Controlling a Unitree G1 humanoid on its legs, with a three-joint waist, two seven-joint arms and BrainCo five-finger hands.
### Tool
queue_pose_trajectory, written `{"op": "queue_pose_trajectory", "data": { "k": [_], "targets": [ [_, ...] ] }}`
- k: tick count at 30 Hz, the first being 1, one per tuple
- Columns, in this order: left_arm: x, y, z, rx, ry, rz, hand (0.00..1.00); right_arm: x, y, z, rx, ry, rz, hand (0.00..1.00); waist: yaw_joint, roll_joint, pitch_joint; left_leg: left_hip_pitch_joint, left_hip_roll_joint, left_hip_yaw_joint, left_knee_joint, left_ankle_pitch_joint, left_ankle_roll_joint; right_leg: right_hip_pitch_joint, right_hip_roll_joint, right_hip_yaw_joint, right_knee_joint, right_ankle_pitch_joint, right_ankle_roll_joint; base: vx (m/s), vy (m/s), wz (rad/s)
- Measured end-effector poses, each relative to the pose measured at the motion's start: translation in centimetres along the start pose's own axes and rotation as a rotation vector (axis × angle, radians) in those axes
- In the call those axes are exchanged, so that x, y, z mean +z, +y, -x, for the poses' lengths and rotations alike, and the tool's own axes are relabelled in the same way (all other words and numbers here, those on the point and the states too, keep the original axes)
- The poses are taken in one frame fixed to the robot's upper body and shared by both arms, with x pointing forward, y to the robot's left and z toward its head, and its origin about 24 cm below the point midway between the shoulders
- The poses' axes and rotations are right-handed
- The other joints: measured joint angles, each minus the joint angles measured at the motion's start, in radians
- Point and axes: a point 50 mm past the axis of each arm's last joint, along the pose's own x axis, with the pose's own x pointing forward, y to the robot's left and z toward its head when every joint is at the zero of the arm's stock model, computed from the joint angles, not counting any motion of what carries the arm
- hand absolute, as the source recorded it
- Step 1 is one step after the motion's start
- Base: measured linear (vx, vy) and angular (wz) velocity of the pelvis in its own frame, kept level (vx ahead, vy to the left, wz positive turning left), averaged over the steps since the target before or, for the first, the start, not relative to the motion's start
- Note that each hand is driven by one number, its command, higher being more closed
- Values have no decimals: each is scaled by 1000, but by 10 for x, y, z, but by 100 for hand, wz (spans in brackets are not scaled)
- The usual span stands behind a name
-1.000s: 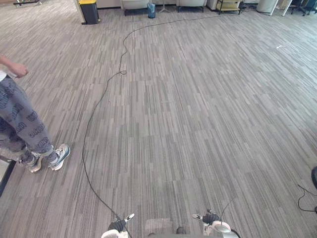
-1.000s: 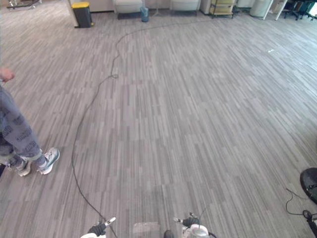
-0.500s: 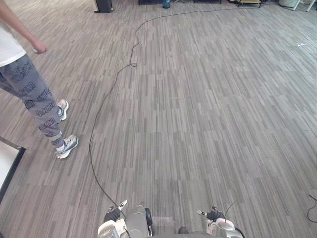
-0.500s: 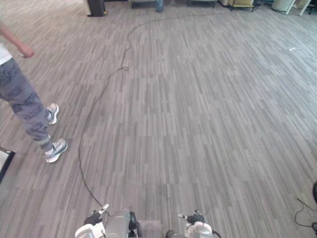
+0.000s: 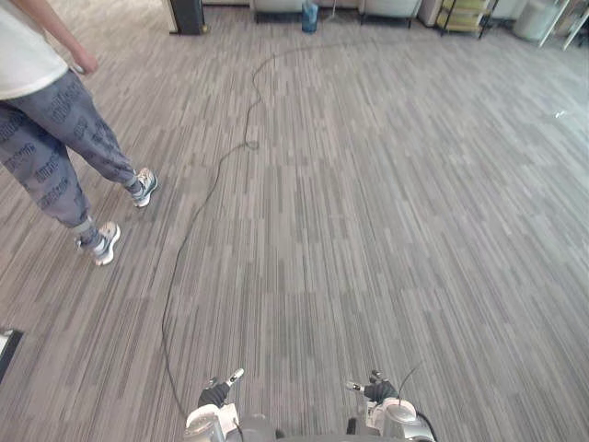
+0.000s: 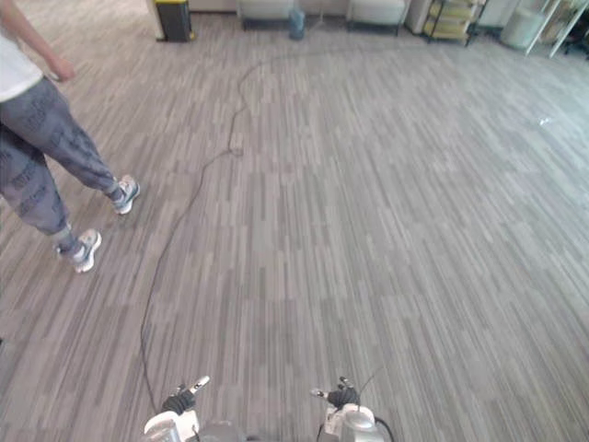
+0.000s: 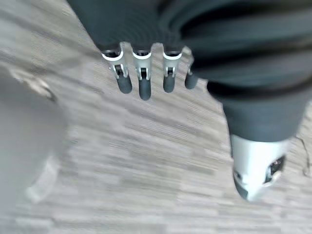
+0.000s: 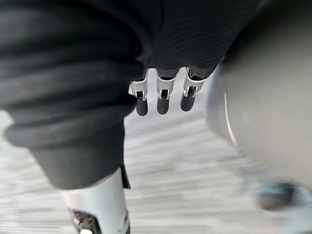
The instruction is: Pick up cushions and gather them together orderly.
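Note:
I see no cushion in the eye views, just grey striped carpet [image 5: 368, 203] stretching ahead. My left hand [image 7: 141, 83] hangs over the carpet with its fingers relaxed and straight, holding nothing. My right hand [image 8: 161, 97] hangs the same way, fingers loose and nothing in them.
A person [image 5: 55, 138] in patterned grey trousers and pale sneakers walks at the left. Along the far wall stand a black and yellow bin [image 6: 172, 18], pale seats [image 6: 267, 9], a small blue bin [image 6: 296, 23] and a shelf cart [image 6: 451, 18].
The whole view has swung as the camera moved. The person has taken a stride, legs now wide apart. Both hands still hang with nothing in them.

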Motion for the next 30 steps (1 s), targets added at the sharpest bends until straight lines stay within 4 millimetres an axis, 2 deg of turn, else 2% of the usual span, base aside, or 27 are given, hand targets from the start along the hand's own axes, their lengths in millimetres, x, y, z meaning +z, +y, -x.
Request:
{"op": "queue_pose_trajectory", "data": {
  "k": [2,3,4,5,6,7,8,9,10,11,12,13,15,16,17,18,19,20,21,22,23,24,25,26,28,29,30],
  "targets": [
    [-1,-8,0,-23,15,-13,0,5,-10,-2,-20,-12,8,0,-12,12,8,86,12,-28,-70,1,-1,-37,41,-71,-301,25,-24,619,-13,45],
    [0,-9,-1,-33,13,-32,0,4,-11,-2,-20,-3,8,0,-27,-1,15,117,6,-66,-90,1,-1,-32,58,-69,-501,92,-14,670,-106,85],
    [1,-7,-2,-32,13,-43,0,0,-12,-2,-18,17,12,0,-39,-17,23,148,-9,-108,-104,1,-1,-27,66,-43,-623,145,-11,868,-189,95],
    [-1,-5,-2,-27,24,-40,0,-4,-16,-2,-22,49,12,0,-47,-28,33,194,-13,-170,-109,1,-1,-24,88,21,-654,288,-95,892,-202,59],
    [-1,-9,-2,-32,31,-26,0,5,-22,-5,-33,30,17,0,-49,15,30,198,26,-200,-79,17,-23,-26,112,2,-599,238,-122,748,-170,27],
    [-1,-8,-2,-28,30,-16,0,8,-21,-6,-29,30,16,0,-45,27,30,178,42,-219,-31,48,-60,-30,121,-1,-564,207,-132,573,-121,-6],
    [1,-5,-3,-15,26,-5,0,10,-19,-7,-24,29,20,0,-41,31,32,145,48,-234,48,103,-61,-27,125,-5,-538,171,-131,600,-156,-7],
    [2,-3,-3,-3,22,14,0,11,-19,-7,-23,27,26,0,-42,41,37,71,59,-259,225,202,-62,14,138,-8,-544,129,-127,759,-175,-10],
    [2,-1,-3,6,22,35,0,11,-19,-7,-23,25,29,0,-39,54,44,-27,80,-274,443,358,-100,80,155,-2,-583,104,-133,766,-145,-11],
    [2,-1,-3,9,20,46,0,11,-17,-7,-23,27,36,0,-32,64,48,-105,113,-266,614,387,-125,135,173,5,-620,84,-138,901,-71,-22],
    [2,-1,-3,8,19,42,0,7,-12,-6,-10,42,38,0,-20,65,57,-206,164,-228,818,316,-92,229,196,22,-673,75,-150,740,-12,-25],
    [8,1,-4,12,-9,36,0,1,-3,-5,11,56,43,0,-6,54,62,-279,184,-201,903,248,-70,316,201,42,-723,69,-152,864,14,-28],
    [17,4,-4,15,-50,28,0,-7,9,-2,42,76,47,0,17,25,63,-389,179,-163,908,169,-42,439,181,76,-801,52,-142,612,43,-30],
    [21,6,-3,18,-75,30,0,-8,15,-1,58,78,57,0,22,14,59,-485,177,-153,868,128,-39,500,163,95,-844,31,-122,528,68,-39],
    [23,6,-3,18,-87,27,0,-9,18,-1,63,81,58,0,25,11,61,-544,173,-147,798,107,-41,539,149,108,-867,17,-102,665,142,-53],
    [25,5,-3,16,-97,23,0,-9,19,-1,66,86,60,0,34,20,57,-596,167,-138,648,99,-49,577,128,131,-882,-3,-79,658,225,-52],
    [24,4,-2,11,-96,21,0,-10,19,-1,63,93,59,0,38,25,58,-616,153,-138,536,107,-56,598,113,147,-884,-19,-71,779,338,-72],
    [21,4,-2,11,-89,20,0,-14,18,1,58,104,60,0,49,32,57,-621,135,-156,308,162,-75,632,84,181,-882,-50,-51,797,443,-95],
    [18,6,-1,16,-83,34,0,-19,21,2,66,116,75,0,69,26,53,-617,126,-165,237,299,-87,664,49,227,-880,-91,-23,679,406,-98],
    [19,10,-1,26,-85,33,0,-20,22,3,74,119,92,0,77,12,44,-609,103,-153,263,289,-64,672,32,254,-873,-101,-14,683,422,-65],
    [24,8,-2,21,-93,33,0,-20,29,3,95,118,93,0,64,-2,30,-621,98,-139,308,219,-64,627,14,285,-792,-81,-12,655,410,-47],
    [23,7,-2,18,-88,39,0,-20,32,4,108,121,102,0,69,-7,27,-612,109,-124,360,157,-51,588,15,326,-672,-65,10,646,416,-37],
    [24,10,-3,23,-88,39,0,-20,34,4,117,120,113,0,69,-14,22,-588,109,-98,381,136,-30,571,12,352,-589,-51,32,640,391,-63],
    [21,14,-3,32,-74,35,0,-19,35,4,126,115,123,0,70,-33,13,-525,107,-41,384,102,1,522,2,389,-422,-6,65,603,322,-66],
    [13,17,-1,35,-52,34,0,-14,36,4,135,83,117,0,71,-36,10,-410,106,32,345,76,16,402,3,395,-128,112,132,530,257,-100],
    [11,16,-1,33,-40,34,0,-11,35,3,133,61,109,0,66,-31,11,-339,102,59,304,70,6,315,-5,336,22,141,113,413,182,-116],
    [9,14,-2,28,-30,36,0,-12,34,4,128,56,103,0,61,-22,8,-276,102,75,260,58,-12,247,-11,271,97,116,70,471,187,-111]
  ]
}}
